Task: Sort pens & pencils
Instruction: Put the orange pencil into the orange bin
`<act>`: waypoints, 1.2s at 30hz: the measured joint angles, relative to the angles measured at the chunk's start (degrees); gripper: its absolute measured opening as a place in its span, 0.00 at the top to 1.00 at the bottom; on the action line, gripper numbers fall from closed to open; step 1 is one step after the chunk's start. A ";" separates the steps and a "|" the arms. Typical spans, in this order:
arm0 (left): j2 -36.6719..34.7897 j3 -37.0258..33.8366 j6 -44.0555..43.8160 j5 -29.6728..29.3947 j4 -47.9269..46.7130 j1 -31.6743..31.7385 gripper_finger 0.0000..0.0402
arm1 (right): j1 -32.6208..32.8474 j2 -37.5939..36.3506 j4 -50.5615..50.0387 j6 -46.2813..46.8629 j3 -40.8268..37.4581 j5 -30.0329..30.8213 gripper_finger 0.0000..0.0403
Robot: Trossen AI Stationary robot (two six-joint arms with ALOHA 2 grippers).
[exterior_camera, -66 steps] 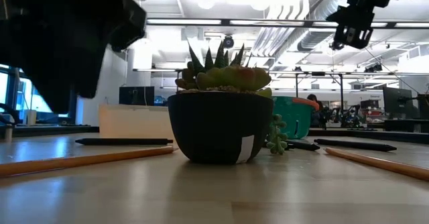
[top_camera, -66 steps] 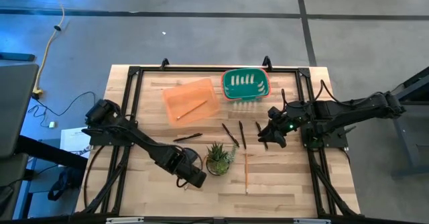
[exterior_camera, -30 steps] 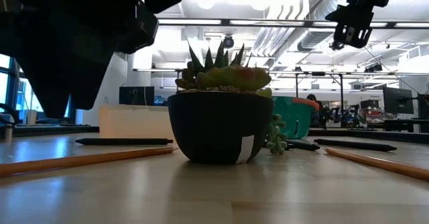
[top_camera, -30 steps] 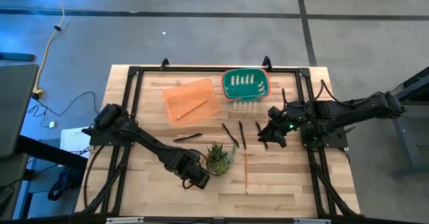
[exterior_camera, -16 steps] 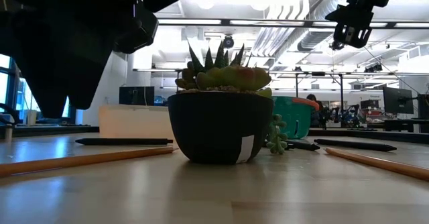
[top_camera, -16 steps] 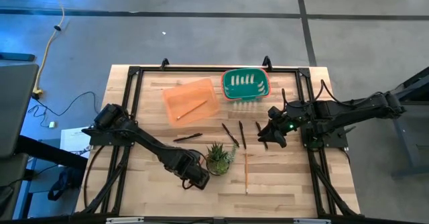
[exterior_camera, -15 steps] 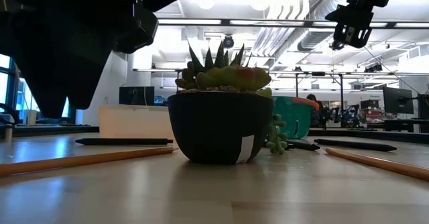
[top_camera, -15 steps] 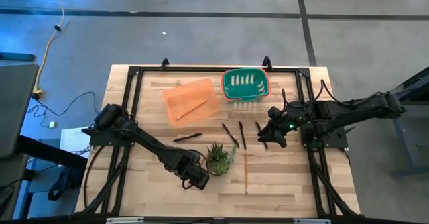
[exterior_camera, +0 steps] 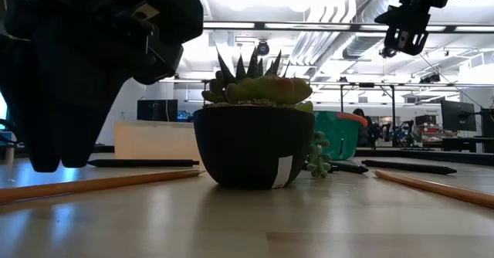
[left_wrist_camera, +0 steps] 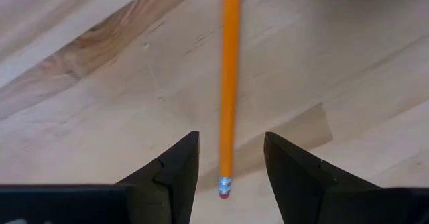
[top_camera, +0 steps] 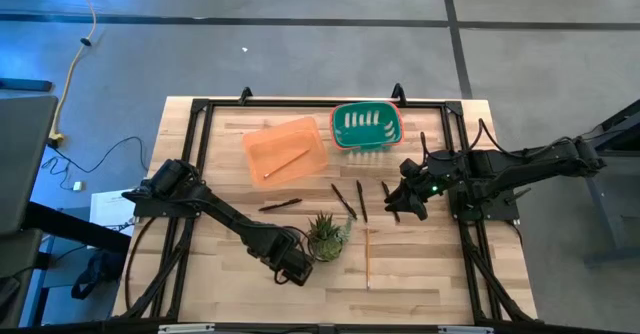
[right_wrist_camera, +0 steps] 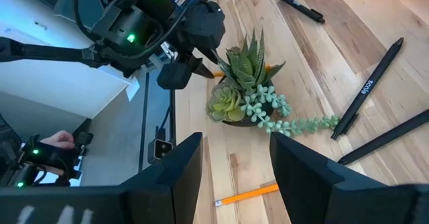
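Two changes stand out on the left arm's side. The left gripper (top_camera: 293,267) has dropped lower and crept closer to the potted succulent (top_camera: 325,236) than it was a moment ago. In the low view its dark bulk now hangs almost to the table (top_camera: 430,274). Its jaws stand part open, and in its wrist view they straddle a pencil (left_wrist_camera: 228,83) near the eraser end without touching it. I judge this to be the last of the approach, so that closing and lifting come next.

The right gripper (top_camera: 405,202) has not moved. It hovers with its fingers part open, on the right arm's side of the succulent and a little beyond it, over the pens (top_camera: 361,202).

One pencil already lies in the orange tray (top_camera: 255,144), beyond the succulent. A second pencil (top_camera: 367,259) lies just beside the succulent on its right-arm side. Four pens lie loose beyond the plant, one (top_camera: 280,205) of them off toward the left arm. The green basket (top_camera: 336,124) farther back appears to hold none yet, so most of the sorting remains.

The pencils are slim, straight sticks painted glossy orange, and the one under the left gripper has a metal ferrule and a pink eraser. The pens are matte black, tapered and slightly thicker. The table is pale, smooth butcher-block wood, so round barrels may roll when nudged. The succulent's pot is dark and rounded, with spiky leaves above and a trailing beaded strand.
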 joint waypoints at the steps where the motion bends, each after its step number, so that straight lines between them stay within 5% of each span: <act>1: 0.00 0.00 0.00 -0.02 -0.12 0.17 0.61 | 0.00 0.02 -0.04 0.00 0.00 0.00 0.59; 25: 2.51 0.09 1.50 2.20 1.32 0.19 0.61 | 0.00 0.00 -0.12 -0.10 0.00 0.00 0.59; 36: 2.54 0.00 1.53 2.89 -0.04 0.19 0.78 | 0.00 0.02 -0.13 -0.70 0.00 0.00 0.59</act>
